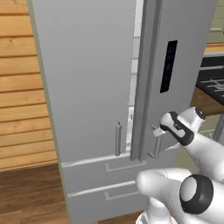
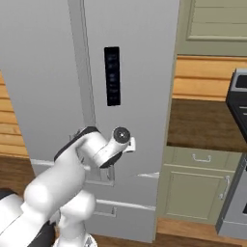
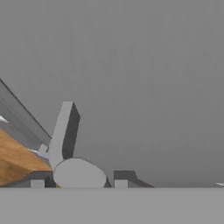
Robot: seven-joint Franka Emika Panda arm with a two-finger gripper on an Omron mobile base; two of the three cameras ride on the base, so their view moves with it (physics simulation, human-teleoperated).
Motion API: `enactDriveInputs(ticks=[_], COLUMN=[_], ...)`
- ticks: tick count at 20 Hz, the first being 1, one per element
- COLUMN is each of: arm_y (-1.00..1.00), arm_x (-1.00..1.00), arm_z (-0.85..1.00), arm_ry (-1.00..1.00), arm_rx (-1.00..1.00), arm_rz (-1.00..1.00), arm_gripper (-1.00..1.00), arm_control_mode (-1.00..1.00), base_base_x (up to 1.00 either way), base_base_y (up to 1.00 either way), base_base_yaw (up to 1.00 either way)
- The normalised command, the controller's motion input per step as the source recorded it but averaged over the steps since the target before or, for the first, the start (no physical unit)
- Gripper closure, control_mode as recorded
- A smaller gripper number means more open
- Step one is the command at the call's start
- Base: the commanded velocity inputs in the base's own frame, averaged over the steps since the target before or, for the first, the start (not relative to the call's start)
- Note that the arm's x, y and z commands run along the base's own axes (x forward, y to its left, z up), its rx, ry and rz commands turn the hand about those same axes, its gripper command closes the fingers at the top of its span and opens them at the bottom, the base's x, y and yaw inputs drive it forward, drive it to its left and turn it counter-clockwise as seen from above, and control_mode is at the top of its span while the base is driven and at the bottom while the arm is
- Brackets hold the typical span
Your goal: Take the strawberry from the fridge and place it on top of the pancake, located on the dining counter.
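Far to the left of the gripper runs a wooden plank wall. Next comes the fridge, whose light-grey front stands right ahead of the fingers. The left door's handle hangs just left of the gripper, and a narrow pale gap shows between the two doors above it. Below the gripper lie the two drawers. The gripper itself is at the right door's handle, and in the hand view the fingertips sit on either side of this grey bar, closed against it so that it is gripped. Above the gripper, a dark panel is set in the right door. To the right of the gripper and well apart from it are a brown counter, green cabinets beneath it, and the dark edge of a stove.
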Motion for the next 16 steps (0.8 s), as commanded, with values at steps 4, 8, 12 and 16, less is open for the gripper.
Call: enactDriveInputs(ticks=[4,8,12,16], arm_y=[-1.0,-0.72,-0.26,-0.1], arm_x=[-0.83,-0.72,-0.19,0.0], arm_z=[-0.12,-0.02,0.0,0.11], arm_ry=[0.0,0.0,0.0,0.0], arm_rx=[-0.01,0.0,0.0,0.0], arm_rz=[0.0,-0.04,-0.01,0.0], arm_gripper=[1.0,1.0,-1.0,-1.0], arm_control_mode=[-1.0,-1.0,-1.0,-1.0], base_base_x=[0.0,0.0,0.0,0.0], base_base_y=[0.0,0.0,0.0,0.0], base_base_yaw=[0.0,0.0,0.0,0.0])
